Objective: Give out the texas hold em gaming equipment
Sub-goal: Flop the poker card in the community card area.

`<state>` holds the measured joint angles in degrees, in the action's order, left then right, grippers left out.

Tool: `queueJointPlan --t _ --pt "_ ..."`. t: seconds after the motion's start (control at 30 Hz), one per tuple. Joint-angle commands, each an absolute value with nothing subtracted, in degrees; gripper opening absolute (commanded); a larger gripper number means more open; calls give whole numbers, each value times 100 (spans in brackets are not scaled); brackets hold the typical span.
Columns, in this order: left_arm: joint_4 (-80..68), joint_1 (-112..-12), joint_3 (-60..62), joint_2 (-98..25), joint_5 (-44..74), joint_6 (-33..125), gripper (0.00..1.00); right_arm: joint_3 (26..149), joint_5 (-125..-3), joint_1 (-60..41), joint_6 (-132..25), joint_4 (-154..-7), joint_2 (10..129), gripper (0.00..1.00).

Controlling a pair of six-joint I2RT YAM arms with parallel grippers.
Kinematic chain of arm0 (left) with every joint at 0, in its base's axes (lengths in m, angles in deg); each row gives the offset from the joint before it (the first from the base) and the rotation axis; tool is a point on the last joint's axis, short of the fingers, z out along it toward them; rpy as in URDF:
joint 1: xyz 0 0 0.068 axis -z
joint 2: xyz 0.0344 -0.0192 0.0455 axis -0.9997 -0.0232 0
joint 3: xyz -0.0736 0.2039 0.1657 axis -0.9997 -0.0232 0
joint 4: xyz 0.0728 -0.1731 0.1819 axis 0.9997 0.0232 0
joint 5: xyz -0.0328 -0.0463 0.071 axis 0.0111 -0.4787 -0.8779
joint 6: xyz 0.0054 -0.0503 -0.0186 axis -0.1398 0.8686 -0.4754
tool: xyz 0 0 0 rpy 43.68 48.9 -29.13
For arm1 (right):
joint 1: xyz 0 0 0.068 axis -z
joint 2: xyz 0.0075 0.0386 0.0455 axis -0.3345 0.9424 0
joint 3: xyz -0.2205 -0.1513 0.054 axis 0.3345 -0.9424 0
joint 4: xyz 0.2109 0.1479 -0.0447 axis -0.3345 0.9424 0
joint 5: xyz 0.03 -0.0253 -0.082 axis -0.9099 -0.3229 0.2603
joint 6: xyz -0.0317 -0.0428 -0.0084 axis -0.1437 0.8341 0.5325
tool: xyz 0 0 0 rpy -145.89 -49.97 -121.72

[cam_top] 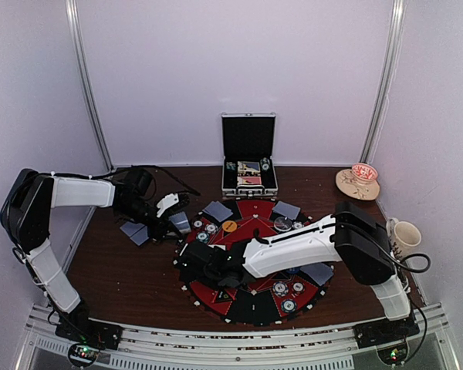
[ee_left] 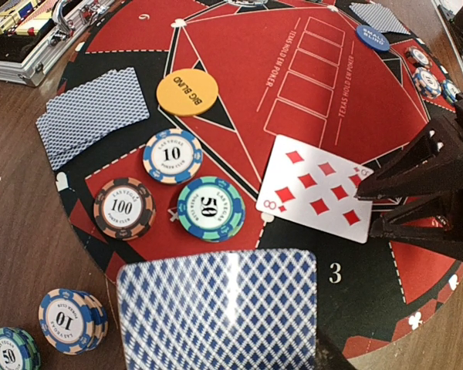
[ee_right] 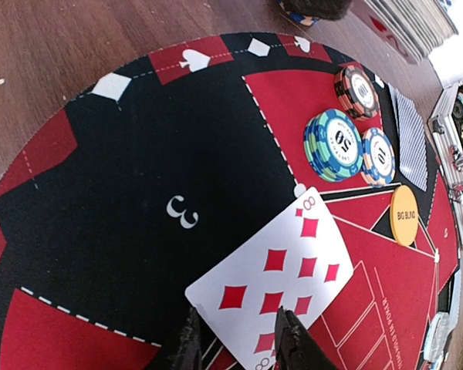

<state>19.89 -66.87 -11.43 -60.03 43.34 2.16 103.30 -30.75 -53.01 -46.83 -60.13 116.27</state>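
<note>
Face-up eight inside mat edge

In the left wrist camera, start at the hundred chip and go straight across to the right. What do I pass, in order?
100 chip → 50 chip → eight of diamonds, face up → right gripper, its fingertips at the card's right edge.

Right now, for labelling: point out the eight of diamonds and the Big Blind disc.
eight of diamonds (ee_left: 316, 189), left wrist view, card's middle.
Big Blind disc (ee_left: 187, 92), left wrist view, its centre.
</note>
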Motion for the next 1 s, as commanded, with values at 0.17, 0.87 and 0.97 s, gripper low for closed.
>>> queueJointPlan --t 0.17,0.87,0.97 --pt "1833 -6731 -1016 -5886 4484 236 45 10294 -3251 -5374 -4744 -6062 11211 39" --pt "1835 -6728 -1025 -5861 4510 231 45 10015 -3022 -4133 -5835 -6549 10986 75" --pt "1831 -6731 -1024 -5860 4521 232 45 10218 -2977 -4019 -5733 -6418 11201 81"
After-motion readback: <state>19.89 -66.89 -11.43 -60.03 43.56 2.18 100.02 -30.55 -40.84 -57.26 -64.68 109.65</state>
